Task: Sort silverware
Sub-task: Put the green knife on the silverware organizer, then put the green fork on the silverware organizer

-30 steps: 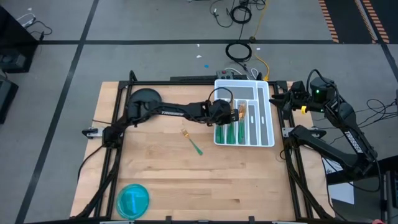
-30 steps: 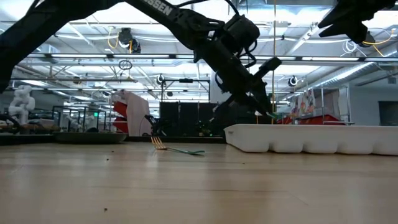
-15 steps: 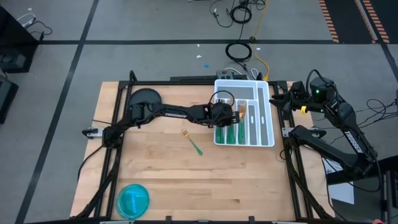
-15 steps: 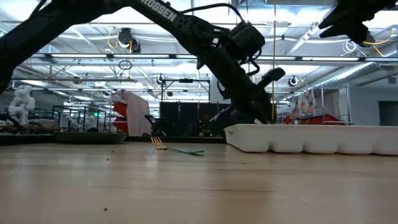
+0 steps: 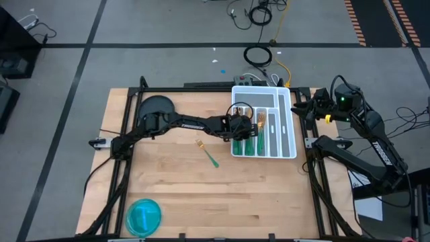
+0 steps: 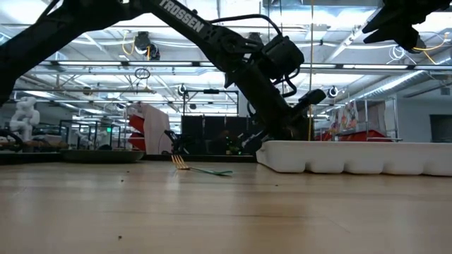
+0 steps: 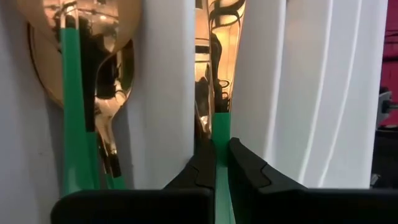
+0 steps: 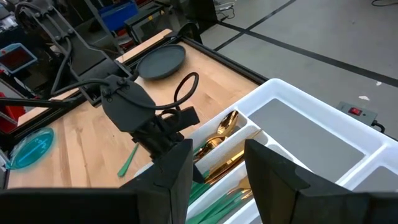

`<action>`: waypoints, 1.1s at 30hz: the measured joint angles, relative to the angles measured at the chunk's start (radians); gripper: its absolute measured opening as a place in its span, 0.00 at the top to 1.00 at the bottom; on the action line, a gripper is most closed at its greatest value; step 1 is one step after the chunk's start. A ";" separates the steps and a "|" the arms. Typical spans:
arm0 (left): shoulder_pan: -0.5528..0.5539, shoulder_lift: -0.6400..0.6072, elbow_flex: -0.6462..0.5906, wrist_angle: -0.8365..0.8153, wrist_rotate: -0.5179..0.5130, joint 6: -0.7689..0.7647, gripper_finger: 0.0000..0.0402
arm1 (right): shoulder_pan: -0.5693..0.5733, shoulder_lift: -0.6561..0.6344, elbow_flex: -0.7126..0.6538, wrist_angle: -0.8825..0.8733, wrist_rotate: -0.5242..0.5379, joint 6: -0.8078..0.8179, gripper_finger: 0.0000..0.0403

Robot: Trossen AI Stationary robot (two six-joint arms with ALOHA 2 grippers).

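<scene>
My left gripper reaches from the table's left into the white compartmented tray and is shut on one piece of silverware with a narrow gold head and a green handle. Gold spoons with green handles lie in the neighbouring compartment. More silverware fills the tray's left compartments. One fork lies flat on the wooden table to the tray's left. My right gripper hangs open above the table's far right corner, with nothing between its fingers. My left gripper pinches the piece's green handle between its two fingers, just behind the gold head. It comes slanting down from the table's left. The head reaches out over a tray compartment that holds other gold pieces. Whether it rests on them I cannot tell.
A dark round plate sits at the far left of the table. A blue plate lies at the near left. Bare wood lies between them and the tray. Black frame rails run along the table's sides.
My left gripper has sunk toward the tray with the piece still pinched. In the low view the green handle stood above the tray's wall a second ago and is now down behind it.
</scene>
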 joint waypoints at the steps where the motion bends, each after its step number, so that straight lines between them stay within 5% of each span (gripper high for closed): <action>1: 0.000 0.000 0.000 -0.003 0.001 0.000 0.96 | 0.000 0.000 0.000 0.000 0.000 0.000 0.65; 10: 0.000 0.000 0.000 -0.013 0.005 0.028 0.95 | 0.000 0.000 0.000 0.000 -0.002 0.020 0.65; 22: 0.001 -0.001 0.003 0.015 0.061 0.035 0.56 | 0.000 0.000 0.000 -0.001 -0.004 0.026 0.65; 33: 0.007 -0.003 0.030 0.006 0.140 0.071 0.53 | 0.000 0.000 0.000 -0.003 -0.004 0.017 0.65</action>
